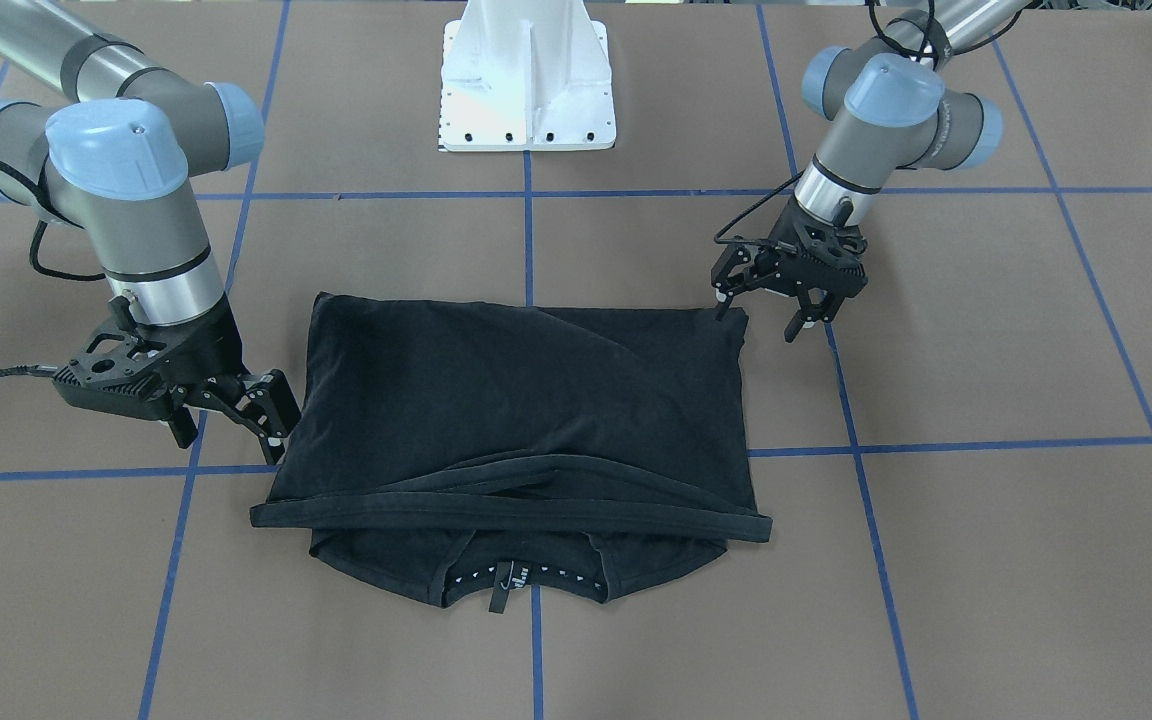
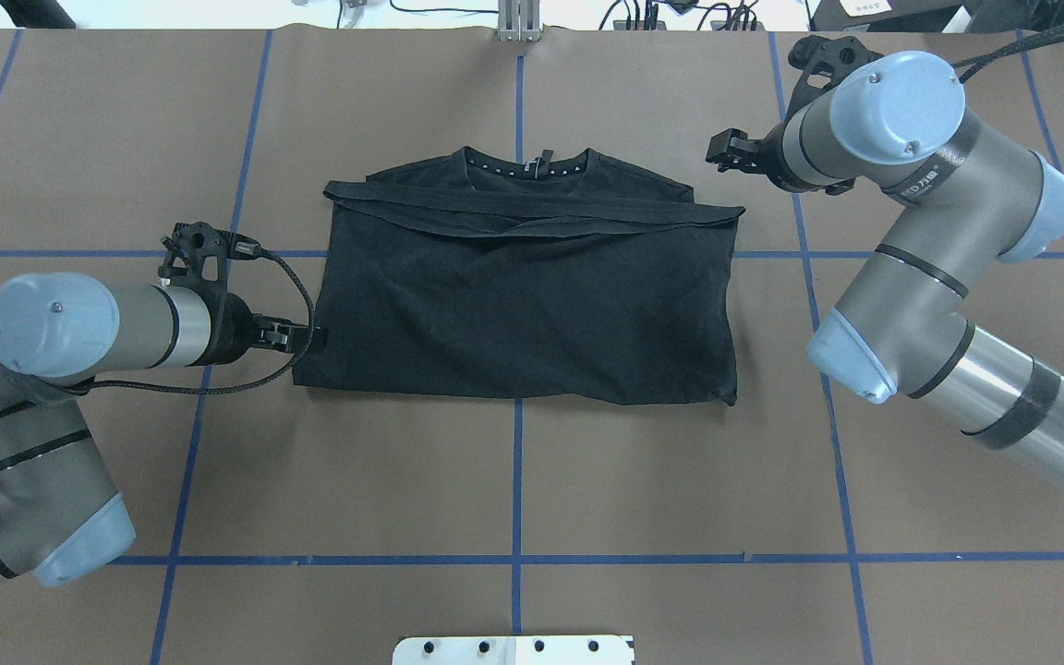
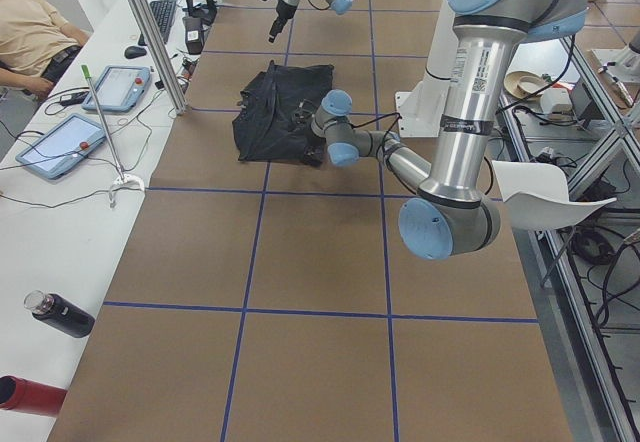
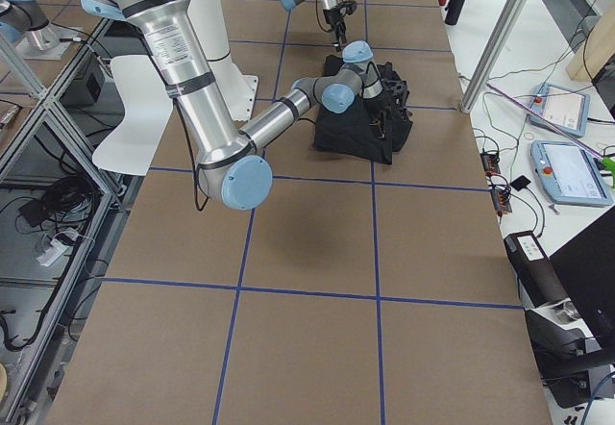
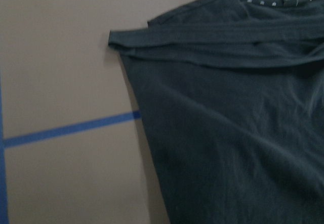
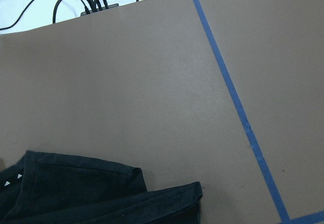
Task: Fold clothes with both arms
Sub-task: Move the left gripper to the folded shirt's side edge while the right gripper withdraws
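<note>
The black T-shirt (image 1: 526,400) lies folded on the brown table. Its hem band lies across it just below the collar (image 1: 501,580), and the print is hidden. It also shows in the overhead view (image 2: 523,296), the left wrist view (image 5: 228,122) and, as a corner, the right wrist view (image 6: 91,193). My left gripper (image 1: 756,322) is open and empty, low at the shirt's near-robot corner (image 2: 301,334). My right gripper (image 1: 231,440) is open and empty beside the shirt's other side edge, nearer the collar end (image 2: 717,152).
The white pedestal base (image 1: 526,80) stands at the robot's table edge. Blue tape lines (image 2: 518,480) grid the table. Beyond the far edge are cables (image 6: 91,3), tablets (image 3: 60,147), bottles (image 3: 60,314) and a seated person (image 3: 30,32).
</note>
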Action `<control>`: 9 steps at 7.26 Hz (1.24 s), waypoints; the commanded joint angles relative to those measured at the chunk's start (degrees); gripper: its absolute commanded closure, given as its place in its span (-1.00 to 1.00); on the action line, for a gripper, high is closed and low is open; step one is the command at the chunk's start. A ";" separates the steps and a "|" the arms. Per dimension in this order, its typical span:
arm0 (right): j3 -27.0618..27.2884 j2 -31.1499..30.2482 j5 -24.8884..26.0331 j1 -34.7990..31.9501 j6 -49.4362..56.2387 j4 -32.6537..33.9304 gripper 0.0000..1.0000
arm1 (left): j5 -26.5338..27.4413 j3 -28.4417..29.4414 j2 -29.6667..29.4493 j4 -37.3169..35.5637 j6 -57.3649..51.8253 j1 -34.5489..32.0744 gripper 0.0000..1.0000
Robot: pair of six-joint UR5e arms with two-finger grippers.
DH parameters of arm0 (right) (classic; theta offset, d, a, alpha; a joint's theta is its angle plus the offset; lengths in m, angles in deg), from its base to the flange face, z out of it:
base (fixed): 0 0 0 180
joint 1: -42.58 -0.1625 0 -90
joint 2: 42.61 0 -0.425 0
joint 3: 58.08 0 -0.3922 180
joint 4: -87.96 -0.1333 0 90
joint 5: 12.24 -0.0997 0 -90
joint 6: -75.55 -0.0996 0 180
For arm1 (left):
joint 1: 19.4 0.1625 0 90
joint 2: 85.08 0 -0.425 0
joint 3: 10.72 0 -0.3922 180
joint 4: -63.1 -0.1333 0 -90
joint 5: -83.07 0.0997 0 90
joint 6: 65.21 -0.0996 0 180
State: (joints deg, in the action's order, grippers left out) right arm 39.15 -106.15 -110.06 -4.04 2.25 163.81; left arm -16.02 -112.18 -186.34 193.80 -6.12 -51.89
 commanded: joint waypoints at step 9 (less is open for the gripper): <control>-0.02 -0.01 0.61 1.62 0.00 0.00 -1.00 | 2.58 -1.63 3.07 1.31 0.82 2.98 1.00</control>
State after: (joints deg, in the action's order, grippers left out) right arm 39.13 -106.15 -109.43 -2.89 2.26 163.81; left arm -13.22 -113.22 -184.40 195.22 -1.59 -46.73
